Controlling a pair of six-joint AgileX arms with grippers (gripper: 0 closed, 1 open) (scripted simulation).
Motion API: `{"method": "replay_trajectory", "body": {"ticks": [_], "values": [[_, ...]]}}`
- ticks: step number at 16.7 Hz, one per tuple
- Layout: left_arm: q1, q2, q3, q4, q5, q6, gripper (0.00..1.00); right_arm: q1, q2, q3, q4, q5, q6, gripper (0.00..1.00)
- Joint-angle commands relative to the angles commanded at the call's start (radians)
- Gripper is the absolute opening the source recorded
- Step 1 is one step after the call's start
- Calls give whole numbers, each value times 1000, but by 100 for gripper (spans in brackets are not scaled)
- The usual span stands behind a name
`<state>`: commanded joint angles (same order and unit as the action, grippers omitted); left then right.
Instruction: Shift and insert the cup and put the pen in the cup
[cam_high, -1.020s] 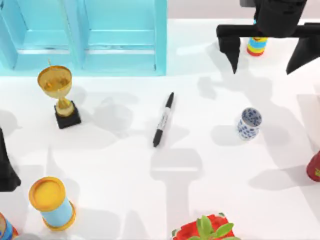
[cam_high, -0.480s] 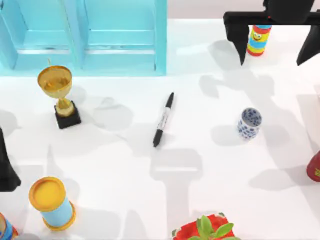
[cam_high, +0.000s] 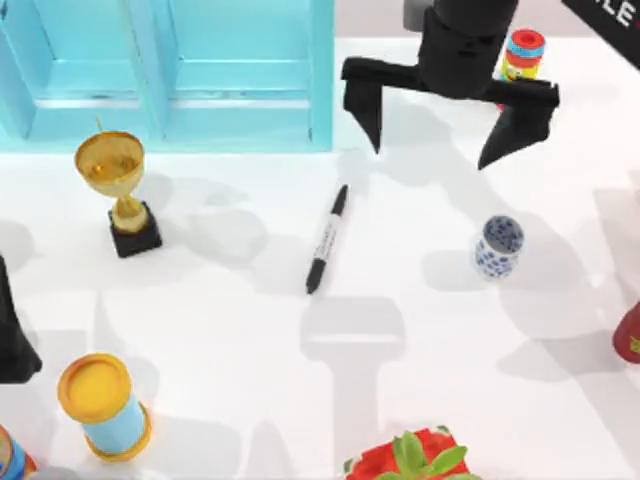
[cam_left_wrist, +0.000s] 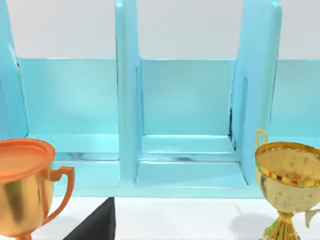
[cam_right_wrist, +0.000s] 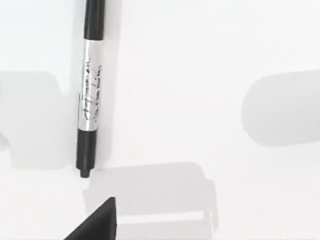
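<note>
The pen (cam_high: 327, 240), black with a white label band, lies flat near the table's middle; the right wrist view shows the pen (cam_right_wrist: 90, 90) lengthwise on the white top. Upright to its right stands the cup (cam_high: 498, 247), small and white with a blue floral pattern. My right gripper (cam_high: 440, 125) hangs open high above the table's back, between pen and cup, with nothing between its two black fingers. At the left edge my left arm (cam_high: 12, 335) stays parked.
A light-blue shelf unit (cam_high: 170, 70) spans the back left. In front of it stands a gold trophy (cam_high: 115, 185). A yellow-rimmed blue cylinder (cam_high: 103, 405) sits front left, a red pot with a plant (cam_high: 410, 460) front centre, a striped toy (cam_high: 522, 55) back right, a red object (cam_high: 630, 335) at the right edge.
My right gripper has swung left from the back right corner toward the table's middle and tilted. The pen and cup have not moved.
</note>
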<state>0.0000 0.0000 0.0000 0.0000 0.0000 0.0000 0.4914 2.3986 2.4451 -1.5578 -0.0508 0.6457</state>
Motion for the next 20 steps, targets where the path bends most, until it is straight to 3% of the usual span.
{"method": "replay_trajectory", "body": {"ticks": [6,13,20], "values": [[0,0,0,0,0,0,100,107,125,-37,222,-45,248,100],[0,0,0,0,0,0,100,110,135,-52,245,-46,256,100],[0,0,0,0,0,0,100,130,223,-217,510,-43,276,100]]}}
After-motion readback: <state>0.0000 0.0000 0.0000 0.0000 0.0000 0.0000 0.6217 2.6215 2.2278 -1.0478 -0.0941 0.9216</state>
